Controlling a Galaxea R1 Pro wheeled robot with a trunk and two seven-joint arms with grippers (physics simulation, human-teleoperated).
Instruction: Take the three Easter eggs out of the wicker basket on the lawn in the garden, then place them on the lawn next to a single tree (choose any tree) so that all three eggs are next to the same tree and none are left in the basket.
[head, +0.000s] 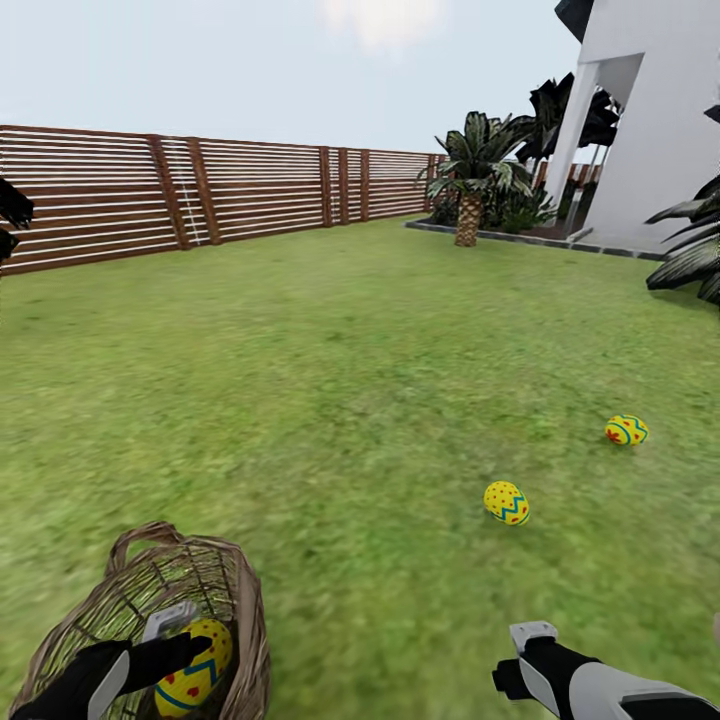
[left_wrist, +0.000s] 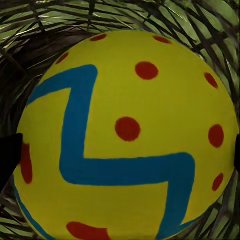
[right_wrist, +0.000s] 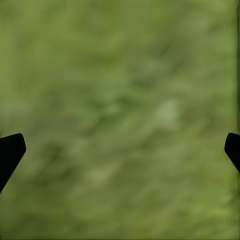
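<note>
Two Easter eggs already lie on the lawn (head: 330, 400) to our right: the nearer egg (head: 507, 502) and the farther egg (head: 626, 430), well apart from each other. We judge neither sits beside a broad-canopied tree, so both still need carrying. The third egg (head: 193, 675) remains in the wicker basket (head: 60, 640) at near left, smooth yellow shell with blue zigzag and red dots against open brown weave. Our left tool (head: 185, 640) reaches into the basket around that egg; whether it grips yet we cannot tell. Our right tool (head: 528, 655) hangs wide and empty over blurred grass.
</note>
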